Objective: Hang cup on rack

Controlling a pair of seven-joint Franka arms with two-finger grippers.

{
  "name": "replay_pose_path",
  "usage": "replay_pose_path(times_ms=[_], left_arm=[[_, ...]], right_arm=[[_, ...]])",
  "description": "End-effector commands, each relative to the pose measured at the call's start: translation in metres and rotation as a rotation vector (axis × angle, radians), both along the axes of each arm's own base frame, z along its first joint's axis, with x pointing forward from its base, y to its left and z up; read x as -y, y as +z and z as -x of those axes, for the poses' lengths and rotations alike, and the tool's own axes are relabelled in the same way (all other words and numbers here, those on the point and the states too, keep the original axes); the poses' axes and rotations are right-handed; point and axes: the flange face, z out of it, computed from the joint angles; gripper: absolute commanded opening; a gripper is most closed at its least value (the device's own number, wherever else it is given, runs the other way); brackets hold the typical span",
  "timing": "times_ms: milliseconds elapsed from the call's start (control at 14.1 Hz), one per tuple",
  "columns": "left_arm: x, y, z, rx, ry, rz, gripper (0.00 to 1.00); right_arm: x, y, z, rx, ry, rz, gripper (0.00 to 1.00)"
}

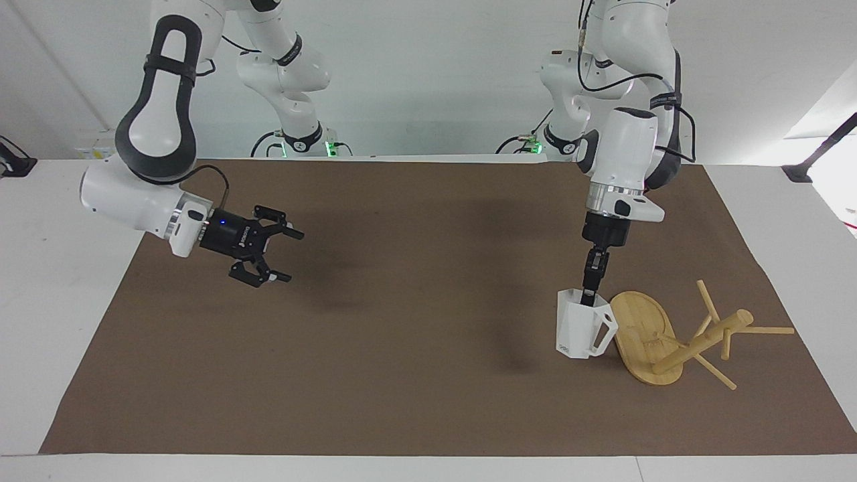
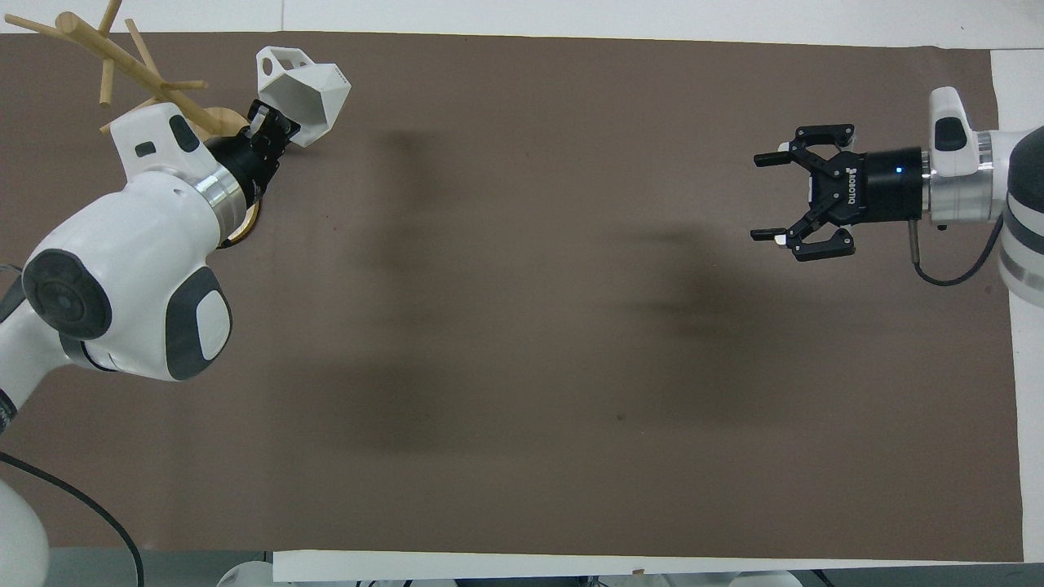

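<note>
Lower right of the facing view: your left gripper (image 1: pixel 589 294) is clamped on the rim of the cup (image 1: pixel 581 331), just beside the rack (image 1: pixel 643 335). The rack stands upright, so its pegs may catch the handle. Right gripper (image 1: pixel 281 256) is moving away, mid-left, fingers apart, holding nothing

My facing camera sits high across the table (image 1: pixel 40 301), looking back at both arm bases. My overhead camera hangs above the robots' end, aimed forward and steeply down, closer in. Both cover the brown mat (image 2: pixel 522 342), turned half around from each other.
</note>
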Motion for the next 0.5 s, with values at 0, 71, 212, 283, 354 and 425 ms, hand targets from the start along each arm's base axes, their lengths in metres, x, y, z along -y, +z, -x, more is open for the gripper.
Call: replay_pose_path(times_ms=[0,71,212,283,354,425], left_arm=[[-0.038,0.001,0.016,0.065,0.010,-0.032,0.00],[-0.041,0.001,0.014,0.070,0.016,-0.034,0.00],[-0.049,0.001,0.011,0.073,0.026,-0.039,0.00],[-0.051,0.001,0.011,0.073,0.025,-0.046,0.00],[-0.052,0.001,0.010,0.073,0.026,-0.047,0.00],[-0.052,0.000,0.011,0.069,0.025,-0.048,0.00]], right_arm=[[0.007,0.026,0.012,-0.120,-0.036,0.148,1.00],[0.009,0.040,0.015,-0.172,-0.065,0.223,1.00],[0.014,0.059,0.020,-0.265,-0.180,0.336,1.00],[0.019,0.069,0.021,-0.312,-0.259,0.385,1.00],[0.023,0.077,0.019,-0.326,-0.303,0.433,1.00],[0.029,0.093,0.016,-0.307,-0.327,0.498,1.00]])
